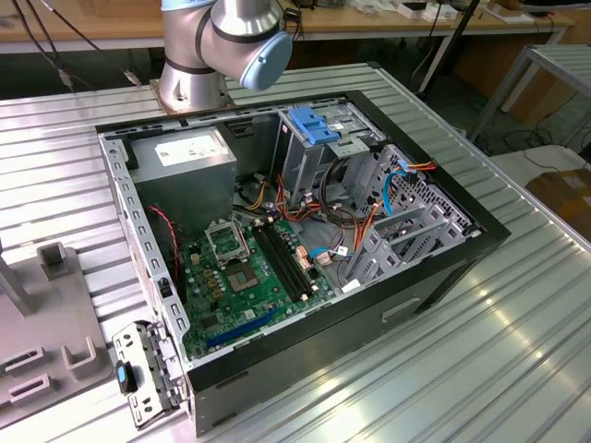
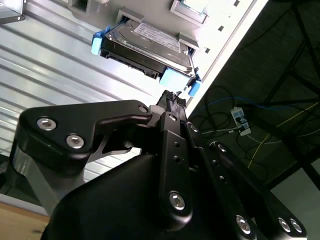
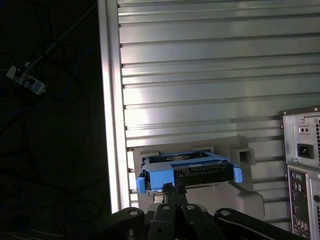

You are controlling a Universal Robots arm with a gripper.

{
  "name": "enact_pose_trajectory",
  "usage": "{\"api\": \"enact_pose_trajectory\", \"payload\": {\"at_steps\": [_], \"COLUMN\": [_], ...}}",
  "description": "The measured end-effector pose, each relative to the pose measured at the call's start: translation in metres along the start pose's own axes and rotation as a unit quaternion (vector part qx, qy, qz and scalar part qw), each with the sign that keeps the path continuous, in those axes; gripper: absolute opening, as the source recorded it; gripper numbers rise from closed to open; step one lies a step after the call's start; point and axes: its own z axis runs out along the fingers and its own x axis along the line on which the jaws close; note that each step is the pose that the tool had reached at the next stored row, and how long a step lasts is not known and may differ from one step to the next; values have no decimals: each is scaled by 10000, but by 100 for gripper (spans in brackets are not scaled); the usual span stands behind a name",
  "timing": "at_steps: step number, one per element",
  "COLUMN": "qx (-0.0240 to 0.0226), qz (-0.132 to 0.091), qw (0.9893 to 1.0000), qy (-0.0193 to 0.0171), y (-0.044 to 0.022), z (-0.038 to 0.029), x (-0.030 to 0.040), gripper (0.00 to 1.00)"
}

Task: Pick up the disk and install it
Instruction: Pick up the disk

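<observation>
In the second wrist view we see the gripper with its fingers pressed together on nothing, tips just beside the blue rail of the disk. In the first wrist view the disk sits in a grey holder on the ribbed table. In the exterior view the arm's base stands at eleven o'clock of the open computer case.
</observation>
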Motion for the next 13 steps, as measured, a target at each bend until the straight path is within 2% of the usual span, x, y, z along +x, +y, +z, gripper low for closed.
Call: {"api": "enact_pose_trajectory", "payload": {"at_steps": [8,11,13], "qx": [-1,-5,-13], "qz": [-67,-227,-558], "qw": [10000,9997,9984], "qy": [3,10,25], "y": [1,1,1], "z": [0,0,0], "x": [1,1,1], "gripper": [11,11,11]}}
